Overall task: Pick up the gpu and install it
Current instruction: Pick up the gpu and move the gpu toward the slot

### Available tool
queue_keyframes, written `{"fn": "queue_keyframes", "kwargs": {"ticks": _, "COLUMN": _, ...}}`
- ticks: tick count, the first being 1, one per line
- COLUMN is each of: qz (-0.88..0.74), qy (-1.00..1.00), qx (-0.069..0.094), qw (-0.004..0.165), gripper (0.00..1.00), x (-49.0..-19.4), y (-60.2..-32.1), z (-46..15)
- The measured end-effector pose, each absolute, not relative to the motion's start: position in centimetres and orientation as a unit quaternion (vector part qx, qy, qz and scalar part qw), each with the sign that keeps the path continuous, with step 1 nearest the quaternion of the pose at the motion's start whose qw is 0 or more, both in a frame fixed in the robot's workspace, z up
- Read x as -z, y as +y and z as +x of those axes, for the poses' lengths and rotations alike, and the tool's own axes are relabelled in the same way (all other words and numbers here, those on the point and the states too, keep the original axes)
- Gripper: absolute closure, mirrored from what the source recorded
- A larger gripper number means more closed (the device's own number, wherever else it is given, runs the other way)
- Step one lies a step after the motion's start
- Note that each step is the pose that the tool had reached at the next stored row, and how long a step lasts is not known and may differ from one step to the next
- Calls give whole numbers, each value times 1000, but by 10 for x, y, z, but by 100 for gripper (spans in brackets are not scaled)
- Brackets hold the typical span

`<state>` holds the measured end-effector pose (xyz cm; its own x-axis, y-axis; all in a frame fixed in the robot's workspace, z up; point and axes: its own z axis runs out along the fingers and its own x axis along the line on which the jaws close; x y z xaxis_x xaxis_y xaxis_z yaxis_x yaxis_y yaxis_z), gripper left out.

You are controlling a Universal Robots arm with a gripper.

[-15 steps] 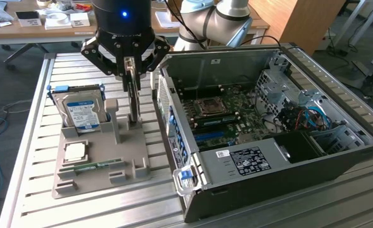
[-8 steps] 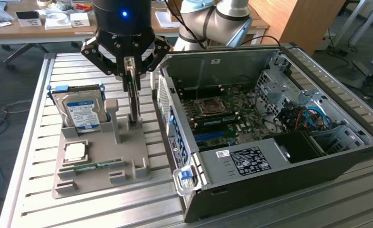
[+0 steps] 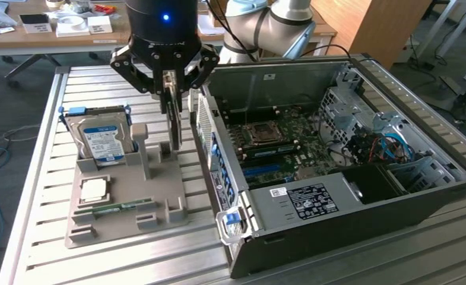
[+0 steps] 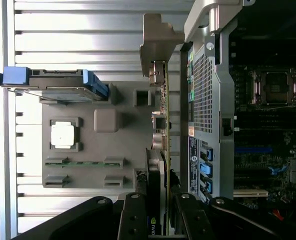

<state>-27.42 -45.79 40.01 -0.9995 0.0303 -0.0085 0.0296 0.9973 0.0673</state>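
My gripper (image 3: 169,89) is shut on the gpu (image 3: 173,122), a thin dark card that hangs upright and edge-on from the fingers. In the wrist view the gpu (image 4: 161,150) runs as a narrow strip, with its silver bracket (image 4: 157,42) at the far end and my gripper (image 4: 160,205) clamped on the near end. The card sits over the side of the grey holder (image 3: 121,205) nearest the open computer case (image 3: 391,196), just outside the case's rear panel (image 4: 205,100). I cannot tell whether its lower edge is free of the holder.
The grey holder also carries a hard drive (image 3: 98,139) standing upright, a processor chip (image 3: 94,190) and a green memory stick (image 3: 116,207). Inside the case lies the motherboard (image 3: 276,139). All of this rests on a slatted metal table (image 3: 43,249). A cluttered desk (image 3: 59,32) stands behind.
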Motion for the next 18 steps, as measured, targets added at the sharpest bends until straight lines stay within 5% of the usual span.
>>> {"fn": "queue_keyframes", "kwargs": {"ticks": 18, "qz": 15, "qy": 999, "qx": -38, "qw": 4, "gripper": 73, "x": -400, "y": -458, "z": -234}}
